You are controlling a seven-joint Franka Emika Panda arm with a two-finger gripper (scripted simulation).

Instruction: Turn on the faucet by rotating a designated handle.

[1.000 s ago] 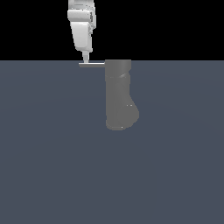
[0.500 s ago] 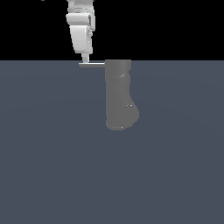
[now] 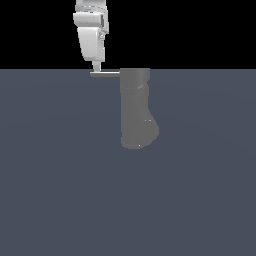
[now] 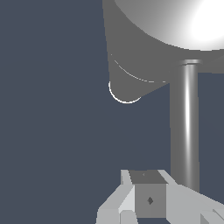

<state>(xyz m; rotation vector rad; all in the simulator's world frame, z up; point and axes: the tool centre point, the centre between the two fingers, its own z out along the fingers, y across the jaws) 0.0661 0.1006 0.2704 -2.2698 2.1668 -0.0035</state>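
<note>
Slate-blue worktop (image 3: 60,200) filled the lower frame under a black backdrop. Faucet (image 3: 136,107) stood centre frame, upright, bulging wider at its lower end. Handle (image 3: 105,74) jutted from near its top toward the exterior view's left. End effector (image 3: 96,69) hung in the upper left, fingertips right at the handle's outer end; contact likely, not certain. Fingers seemed drawn close together, nothing visibly clamped; in the wrist view the handle (image 4: 188,127) ran alongside the end effector (image 4: 148,199). Risk: purchase so near the rod's tip could slip off once the push began, leaving the handle unturned.
</note>
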